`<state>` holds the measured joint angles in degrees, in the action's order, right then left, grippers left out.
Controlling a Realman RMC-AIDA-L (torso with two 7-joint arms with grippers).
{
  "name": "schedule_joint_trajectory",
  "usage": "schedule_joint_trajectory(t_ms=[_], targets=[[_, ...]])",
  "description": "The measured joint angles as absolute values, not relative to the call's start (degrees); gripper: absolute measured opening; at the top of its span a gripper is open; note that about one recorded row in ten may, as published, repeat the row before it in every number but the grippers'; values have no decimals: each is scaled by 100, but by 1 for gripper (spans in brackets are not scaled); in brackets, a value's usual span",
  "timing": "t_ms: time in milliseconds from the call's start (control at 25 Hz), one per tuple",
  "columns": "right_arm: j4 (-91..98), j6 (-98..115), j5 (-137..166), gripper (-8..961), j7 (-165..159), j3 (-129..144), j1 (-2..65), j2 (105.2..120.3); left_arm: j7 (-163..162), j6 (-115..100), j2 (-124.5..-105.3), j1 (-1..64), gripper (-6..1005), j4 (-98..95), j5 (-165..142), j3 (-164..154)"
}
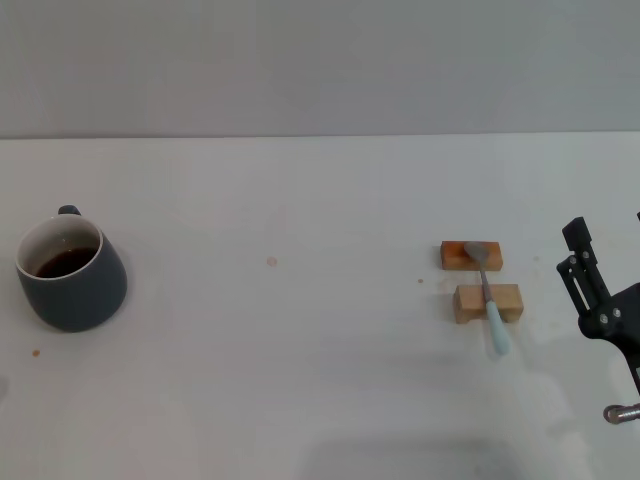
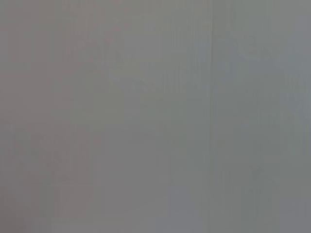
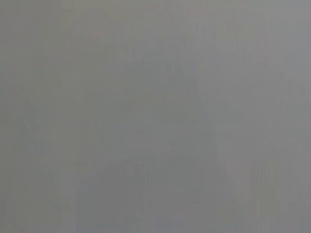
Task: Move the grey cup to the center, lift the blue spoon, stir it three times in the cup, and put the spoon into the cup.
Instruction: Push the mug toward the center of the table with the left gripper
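Observation:
The grey cup [image 1: 72, 274] stands at the far left of the white table, handle toward the back, with dark brown liquid inside. The blue spoon [image 1: 488, 295] lies far to the right, across two small wooden blocks [image 1: 487, 302], its metal bowl on the far block and its pale blue handle sticking out over the near one. My right gripper [image 1: 570, 252] hovers at the right edge, a short way right of the spoon, open and holding nothing. The left gripper is out of view. Both wrist views show only a blank grey surface.
The white table [image 1: 300, 340] stretches between cup and blocks, with a tiny pink speck [image 1: 271, 262] near the middle and a small crumb [image 1: 36, 351] in front of the cup. A grey wall rises behind the table's far edge.

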<state>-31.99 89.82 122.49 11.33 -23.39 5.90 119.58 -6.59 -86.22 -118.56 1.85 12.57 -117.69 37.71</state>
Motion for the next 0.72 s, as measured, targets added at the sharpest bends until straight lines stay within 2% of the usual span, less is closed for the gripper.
schedule_joint_trajectory(t_ms=[720], targets=[[-3199,8982,12234,717,1133,-2338,598,11953,-662,-8623,-11856,212,-2,1247,-11768,3770]])
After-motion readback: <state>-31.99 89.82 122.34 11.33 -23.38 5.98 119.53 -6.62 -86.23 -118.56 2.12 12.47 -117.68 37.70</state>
